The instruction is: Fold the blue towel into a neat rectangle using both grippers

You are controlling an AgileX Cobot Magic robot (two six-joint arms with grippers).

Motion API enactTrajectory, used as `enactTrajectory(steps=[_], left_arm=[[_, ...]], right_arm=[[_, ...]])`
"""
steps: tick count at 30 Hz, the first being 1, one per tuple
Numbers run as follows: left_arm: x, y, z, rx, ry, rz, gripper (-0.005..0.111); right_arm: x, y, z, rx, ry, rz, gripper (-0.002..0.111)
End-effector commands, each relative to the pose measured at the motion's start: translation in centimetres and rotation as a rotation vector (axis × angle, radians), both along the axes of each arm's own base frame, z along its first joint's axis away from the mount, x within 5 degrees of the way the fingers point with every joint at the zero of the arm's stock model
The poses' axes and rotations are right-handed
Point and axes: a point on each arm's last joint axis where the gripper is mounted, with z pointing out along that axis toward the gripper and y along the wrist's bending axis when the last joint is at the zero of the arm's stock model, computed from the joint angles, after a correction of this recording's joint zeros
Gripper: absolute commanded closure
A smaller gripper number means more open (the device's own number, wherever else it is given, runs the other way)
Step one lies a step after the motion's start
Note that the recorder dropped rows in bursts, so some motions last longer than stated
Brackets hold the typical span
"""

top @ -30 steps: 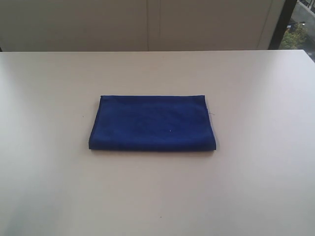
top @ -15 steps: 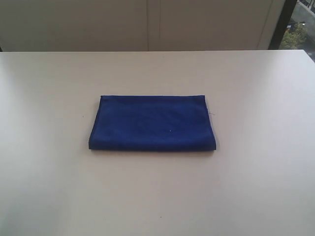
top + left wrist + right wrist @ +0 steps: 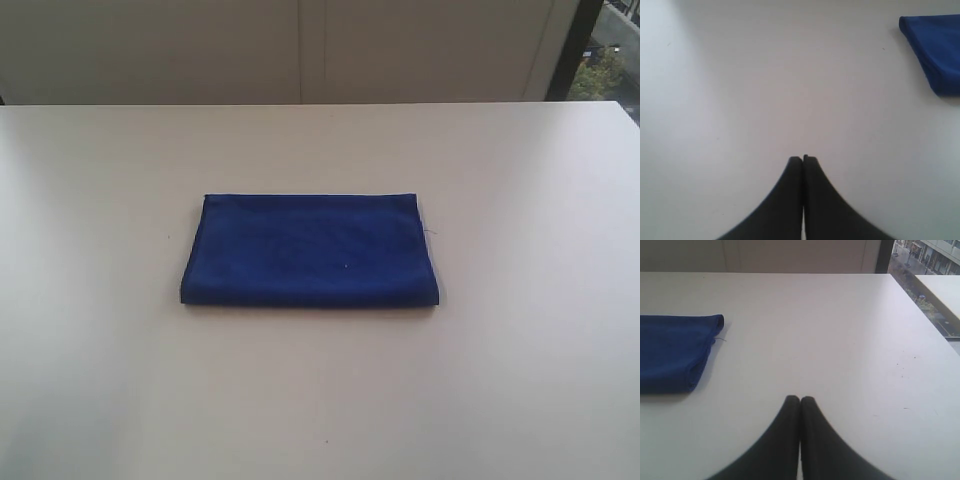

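Though apparently folded already, lying flat and square-edged in the middle of the pale smooth tabletop [image 3: 520, 390]: deep royal-blue fuzzy microfibre towel [image 3: 310, 250], touched by nothing. Left matte black pincer gripper [image 3: 803, 159] pinched tight and empty around the cloth's eight o'clock, right matte black pincer gripper [image 3: 800, 399] likewise clamped on nothing around four o'clock. Parked well clear, probably to leave the neat stack undisturbed.

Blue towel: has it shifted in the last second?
No. The blue towel lies folded in the same spot, its edges just as far from the far edge of the table in all three exterior pictures.
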Motion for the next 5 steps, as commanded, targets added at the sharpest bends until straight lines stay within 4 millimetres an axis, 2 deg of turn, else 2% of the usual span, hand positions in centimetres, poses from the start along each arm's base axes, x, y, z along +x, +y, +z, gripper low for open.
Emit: enactTrajectory(steps=[1, 5], left_arm=[[0.0, 0.03, -0.17, -0.008, -0.001, 0.009, 0.107], [0.0, 0.03, -0.17, -0.008, -0.001, 0.009, 0.107]], right_arm=[[0.02, -0.07, -0.04, -0.005, -0.012, -0.011, 0.108], [0.02, -0.07, -0.04, -0.005, -0.012, -0.011, 0.108]])
